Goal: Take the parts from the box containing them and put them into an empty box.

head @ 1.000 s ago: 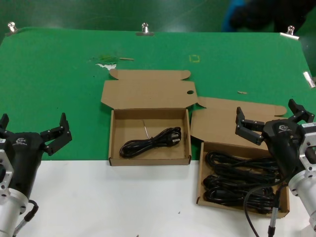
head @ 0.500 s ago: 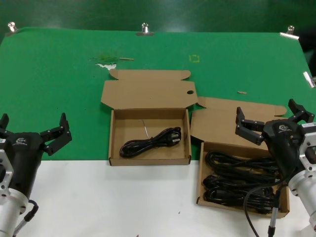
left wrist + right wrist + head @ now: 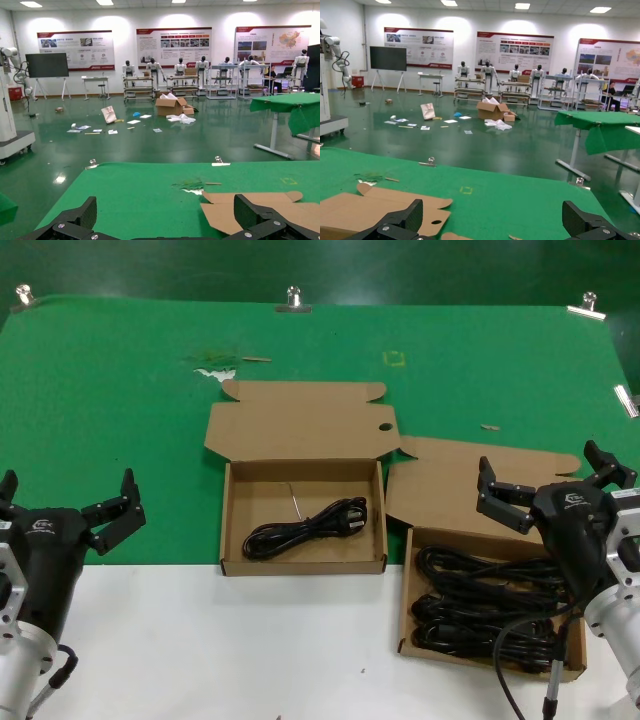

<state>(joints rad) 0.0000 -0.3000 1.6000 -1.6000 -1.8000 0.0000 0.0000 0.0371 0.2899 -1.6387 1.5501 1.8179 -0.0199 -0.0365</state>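
Several coiled black cables (image 3: 487, 608), the parts, fill the carton (image 3: 404, 612) at the right, near the table's front. Its lid (image 3: 450, 490) lies folded back. My right gripper (image 3: 545, 468) hovers open over that carton's far end, holding nothing. The other carton (image 3: 229, 510) sits mid-table with one coiled cable (image 3: 305, 527) and a pale sliver (image 3: 295, 502) on its floor. Its holed lid (image 3: 300, 425) lies flat behind it. My left gripper (image 3: 68, 483) waits open at the far left, away from both cartons. Each wrist view shows open fingers: left gripper (image 3: 167, 220), right gripper (image 3: 495, 220).
A green mat (image 3: 120, 400) covers the far table, held by metal clips (image 3: 293, 298) on its back edge. Bare white tabletop (image 3: 220, 650) runs along the front. A white scrap (image 3: 215, 371) lies beyond the mid-table carton. In the right wrist view the holed lid (image 3: 380, 205) shows.
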